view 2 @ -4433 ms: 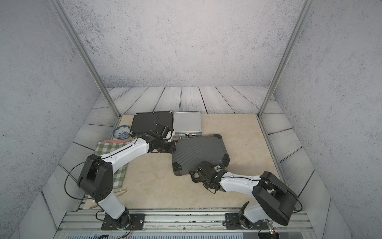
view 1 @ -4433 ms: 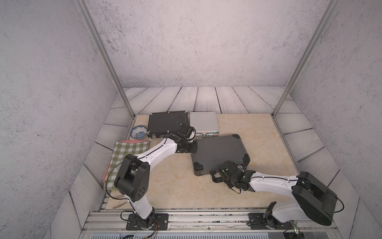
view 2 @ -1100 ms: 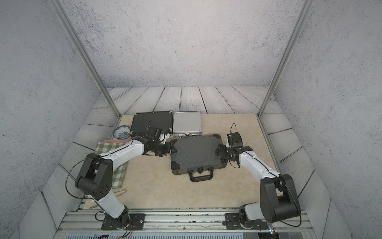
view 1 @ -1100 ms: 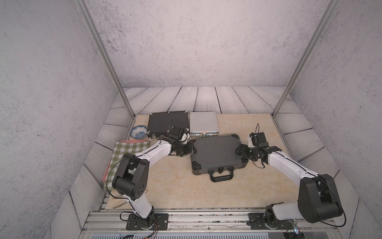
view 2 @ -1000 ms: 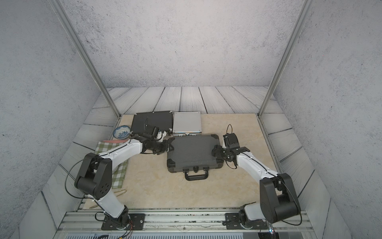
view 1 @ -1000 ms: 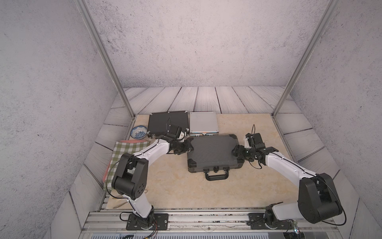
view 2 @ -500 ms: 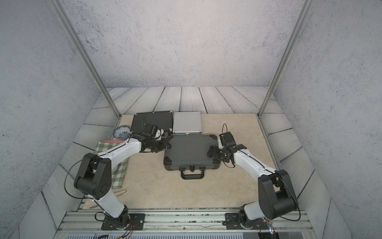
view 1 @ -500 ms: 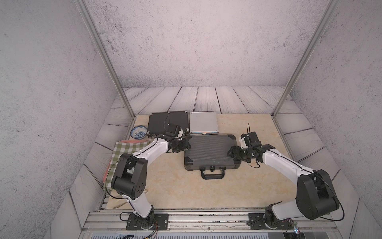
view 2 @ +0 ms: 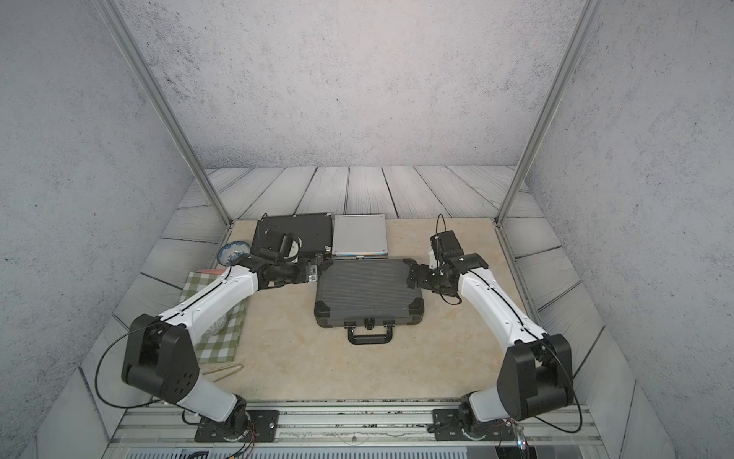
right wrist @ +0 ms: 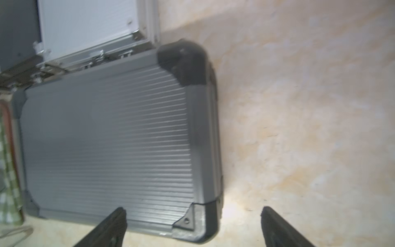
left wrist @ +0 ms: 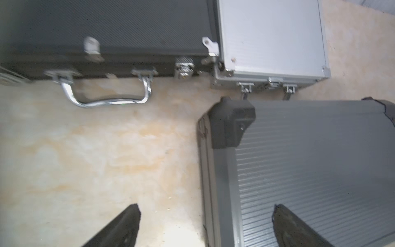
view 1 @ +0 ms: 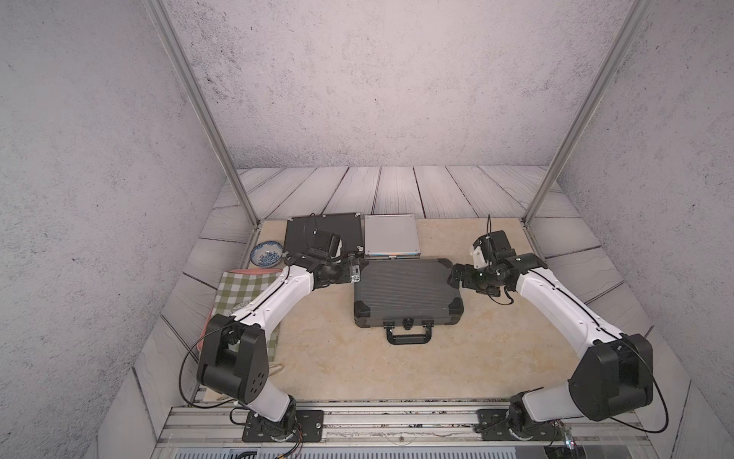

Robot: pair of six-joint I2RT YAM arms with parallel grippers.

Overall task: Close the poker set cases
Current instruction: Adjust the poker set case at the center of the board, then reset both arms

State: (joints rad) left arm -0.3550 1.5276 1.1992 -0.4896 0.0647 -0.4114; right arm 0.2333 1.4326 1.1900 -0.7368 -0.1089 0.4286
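Cases, then: the ribbed grey case (view 1: 407, 292) lay flat between my two claws with its lid down. Its long axis ran straight from my left claw (view 1: 352, 274) across to my right claw (view 1: 456, 276), and its handle (view 1: 409, 337) pointed back toward my bases.

My left claw (left wrist: 205, 209) was spread as wide as it goes and gripped nothing. One finger hung over bare table (left wrist: 96, 160) and the other over the ribbed lid, so the jaws straddled that short edge. My right claw (right wrist: 192, 210) was just as wide and just as empty, astride the opposite short edge near a black corner. Neither arm was nearer to this case; each sat right at its own end.

Past the grey case's far long edge, just beside it, sat the silver case (view 1: 391, 237), somewhat closer to my left claw. The black case (view 1: 323, 234) lay just beyond that same claw, clearly the left arm's reach, with its chrome handle (left wrist: 106, 94) facing the claw.

Both of those lids looked down too. Whether their clasps were fastened, I couldn't tell through the blur.

By my reckoning all three lids were closed, and any press or latch on the back pair belonged to my left side.
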